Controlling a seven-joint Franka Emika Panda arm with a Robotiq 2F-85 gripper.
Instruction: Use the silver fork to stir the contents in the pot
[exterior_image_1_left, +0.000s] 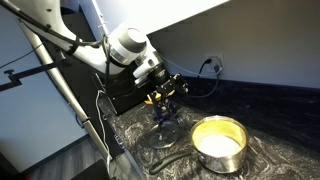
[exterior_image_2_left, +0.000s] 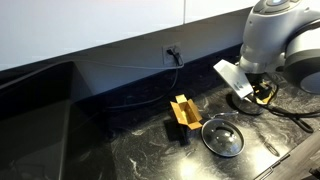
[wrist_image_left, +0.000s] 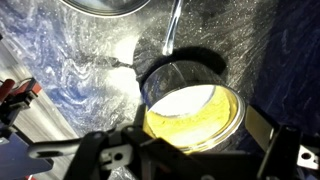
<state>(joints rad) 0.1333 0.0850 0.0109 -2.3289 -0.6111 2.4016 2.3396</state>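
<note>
The pot stands on the dark marbled counter, shiny outside and golden-yellow inside, with pale cream contents. Its dark handle points away from it. In the wrist view the pot and its contents lie straight below my gripper. The gripper's fingers are spread wide with nothing between them. In the first exterior view the gripper hangs above the counter beside the pot. A slim silvery bar lies on the counter beside the pot; I cannot tell whether it is the fork.
A round glass lid lies on the counter and also shows in the wrist view. A yellow-orange box stands beside it. A wall socket with a cable is behind. A red object sits at the counter's edge.
</note>
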